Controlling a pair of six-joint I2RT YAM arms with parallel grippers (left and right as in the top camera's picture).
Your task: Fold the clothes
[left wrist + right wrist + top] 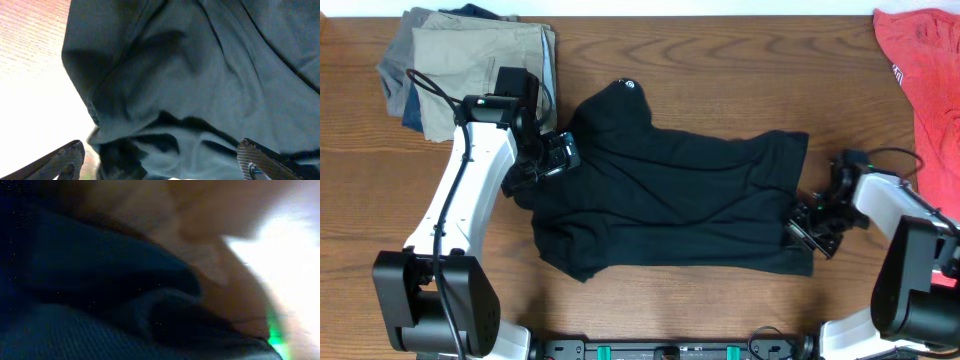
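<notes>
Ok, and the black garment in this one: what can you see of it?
The black garment is soft, thin-looking fabric. It lies spread mostly flat but wrinkled on the wooden table. A small white round logo sits near its far edge. The open left gripper straddles its left edge. The shut right gripper meets its near right corner; whether it pinches fabric is unclear.

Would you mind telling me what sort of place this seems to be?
Probably a robot lab's clothes-folding bench: a wooden table, left arm and right arm mounted at its edge, a black garment spread out, folded trousers stacked beside.
</notes>
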